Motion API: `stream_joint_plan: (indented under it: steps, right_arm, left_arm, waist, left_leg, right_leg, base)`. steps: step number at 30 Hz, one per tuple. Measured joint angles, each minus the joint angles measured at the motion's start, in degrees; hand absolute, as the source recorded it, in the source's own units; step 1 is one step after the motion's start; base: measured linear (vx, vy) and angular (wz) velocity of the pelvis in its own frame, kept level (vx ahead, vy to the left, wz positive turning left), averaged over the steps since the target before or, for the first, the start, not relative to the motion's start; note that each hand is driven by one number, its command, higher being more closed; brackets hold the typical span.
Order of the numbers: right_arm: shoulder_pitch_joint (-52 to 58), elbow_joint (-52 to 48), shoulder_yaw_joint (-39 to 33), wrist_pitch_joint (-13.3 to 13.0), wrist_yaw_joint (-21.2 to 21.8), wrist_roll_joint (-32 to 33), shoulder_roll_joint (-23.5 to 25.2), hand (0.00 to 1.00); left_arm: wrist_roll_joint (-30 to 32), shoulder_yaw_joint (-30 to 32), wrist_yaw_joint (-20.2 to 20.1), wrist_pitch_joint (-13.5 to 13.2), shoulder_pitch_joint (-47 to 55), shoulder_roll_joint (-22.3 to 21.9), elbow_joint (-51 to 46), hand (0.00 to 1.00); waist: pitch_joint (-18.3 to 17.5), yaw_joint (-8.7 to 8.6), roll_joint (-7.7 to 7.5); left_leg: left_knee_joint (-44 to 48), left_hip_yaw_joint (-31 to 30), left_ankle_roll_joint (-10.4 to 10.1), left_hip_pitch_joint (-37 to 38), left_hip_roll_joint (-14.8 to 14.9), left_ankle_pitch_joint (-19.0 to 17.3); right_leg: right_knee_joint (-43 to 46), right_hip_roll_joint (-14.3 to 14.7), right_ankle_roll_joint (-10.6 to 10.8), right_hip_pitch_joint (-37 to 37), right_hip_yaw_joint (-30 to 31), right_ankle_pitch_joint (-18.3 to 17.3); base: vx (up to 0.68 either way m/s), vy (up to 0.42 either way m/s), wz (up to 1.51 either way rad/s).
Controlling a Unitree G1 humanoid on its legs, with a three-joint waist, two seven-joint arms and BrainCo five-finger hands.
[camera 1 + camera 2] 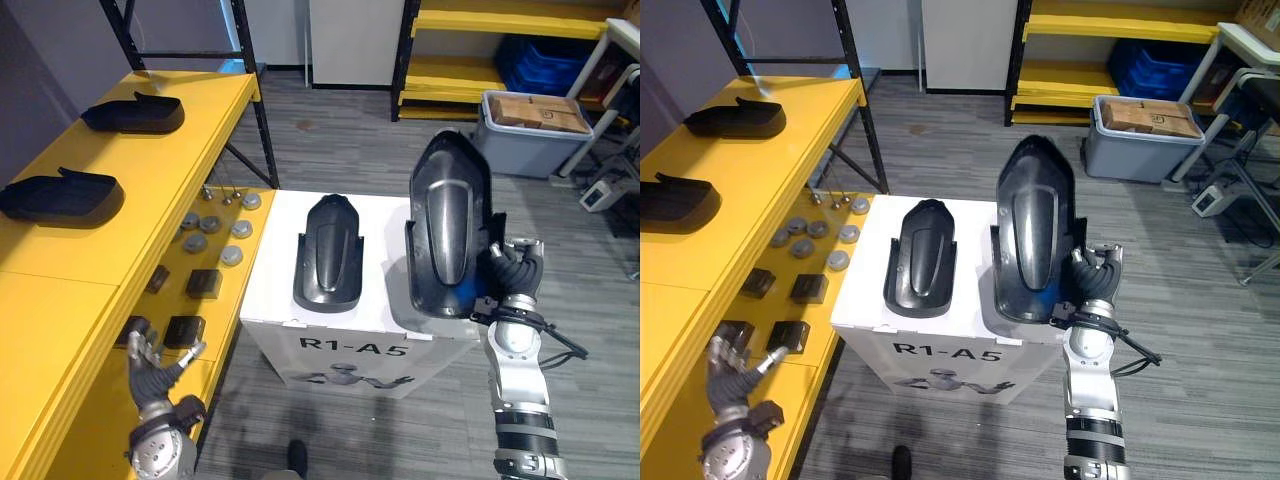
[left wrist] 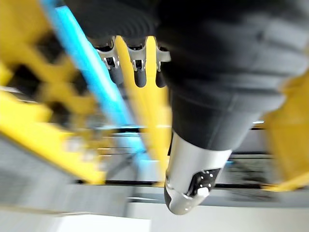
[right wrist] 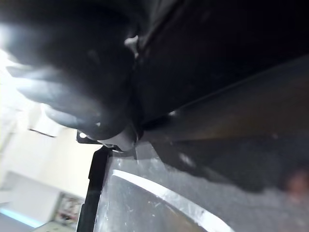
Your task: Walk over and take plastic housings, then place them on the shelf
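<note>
Raised housing (image 1: 450, 225) is clamped at its lower edge by curled right hand (image 1: 512, 272) above white box (image 1: 268, 275), where second housing (image 1: 330, 252) is laid flat; left hand (image 1: 150, 368) is held spread.

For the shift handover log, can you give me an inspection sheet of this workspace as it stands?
Surface: white box in front; yellow shelf on the robot's left.
Job's things: lying housing flat on the box; raised housing tilted up over the box's right side; far shelf housing and near shelf housing on the top tier.
Clutter: round grey parts and dark blocks on the lower tier.
Hands: right hand curled on the raised housing's edge; left hand open, beside the shelf.
Cables: black cable looping off the right wrist.
Surroundings: grey bin holding a carton; blue crates on a rack behind.
</note>
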Motion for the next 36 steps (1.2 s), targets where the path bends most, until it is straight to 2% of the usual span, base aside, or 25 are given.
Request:
stream_joint_plan:
  steps: [3,7,13,18,20,24,31,34,36]
  right_arm:
    - [0.16,-1.67,1.92,-0.07,0.14,-0.25,0.05,1.0]
    - [0.18,-3.56,5.2,-0.13,0.42,-0.21,0.31,1.0]
    - [0.02,-4.77,12.08,-0.42,1.3,-0.21,1.56,1.0]
    - [-2.64,-4.78,17.35,-0.56,1.33,-0.21,2.75,1.0]
    - [-3.92,-4.79,19.81,-1.06,1.31,-0.21,2.86,1.0]
    - [-4.33,-4.82,20.85,-1.22,1.19,-0.22,3.89,1.0]
    - [-4.33,-4.81,22.33,-1.22,0.17,-0.19,3.84,1.0]
    - [-4.14,-4.81,27.44,-1.36,0.62,0.74,3.77,1.0]
    - [-3.92,-4.89,28.09,-1.94,0.64,1.1,4.22,1.0]
  left_arm:
    - [1.0,-1.71,0.55,-1.6,-2.21,0.09,-6.42,0.0]
    - [0.89,-10.15,0.32,-2.11,-4.8,0.17,-9.44,0.0]
    - [-4.04,-26.88,-4.56,-1.87,-8.8,0.78,-7.12,0.0]
    - [-9.39,-34.62,-6.77,-0.79,-13.12,1.3,-1.36,0.0]
    - [-10.64,-36.33,-6.9,-0.28,-14.03,1.79,0.1,0.0]
    - [-12.81,-36.64,-6.33,-0.09,-15.65,2.59,1.18,0.0]
    - [-16.25,-37.15,-3.31,-0.27,-18.27,2.8,3.36,0.0]
    - [-17.57,-38.75,-2.08,0.38,-19.65,3.21,5.16,0.0]
    - [-18.26,-38.79,-1.0,0.69,-19.85,3.11,6.45,0.0]
  waist:
    - [-0.32,-0.05,0.1]
    - [-0.64,-0.12,0.51]
    - [-1.83,-0.2,0.73]
    - [-2.42,-0.85,0.78]
    - [-2.62,-1.45,0.79]
    - [-2.86,-1.4,0.85]
    - [-3.79,-2.25,1.1]
    - [-4.37,-2.85,1.35]
    - [-4.5,-2.83,1.43]
  left_leg:
    - [-0.02,-0.23,0.1,0.1,-0.03,0.36]
    - [-0.23,-0.46,0.27,0.18,0.0,0.79]
    - [-0.23,-0.38,0.4,-0.28,0.09,1.15]
    - [-0.15,-0.17,0.33,-0.34,0.22,1.33]
    - [-0.02,-0.07,0.27,-0.36,0.36,1.38]
    - [-0.04,0.41,0.1,-0.45,0.75,1.5]
    - [-0.19,1.15,0.0,-0.89,1.41,1.93]
    - [-0.21,1.26,-0.01,-0.9,1.51,1.95]
    - [-0.21,1.29,-0.02,-0.91,1.54,1.95]
  right_leg:
    - [0.61,-0.07,-0.01,-0.09,-0.07,-0.01]
    - [1.42,-0.09,-0.02,-0.33,-0.1,-0.02]
    - [1.62,-0.06,-0.02,-1.1,0.07,0.01]
    - [1.65,0.11,-0.16,-1.18,0.24,0.24]
    - [1.57,0.25,-0.27,-1.21,0.34,0.32]
    - [1.56,0.59,-0.55,-1.61,0.85,0.51]
    - [1.46,1.18,-0.92,-2.7,1.84,1.18]
    - [1.41,1.25,-0.88,-2.79,1.98,1.27]
    - [1.4,1.29,-0.85,-2.82,2.02,1.31]
  base:
    - [-0.04,0.008,0.03]
    - [-0.06,0.006,0.02]
    - [-0.03,0.003,0.0]
    - [0.0,-0.002,-0.01]
    - [0.0,0.0,0.0]
    - [-0.02,-0.008,-0.07]
    - [-0.04,-0.011,-0.07]
    - [-0.02,-0.005,-0.02]
    - [0.0,0.0,0.0]
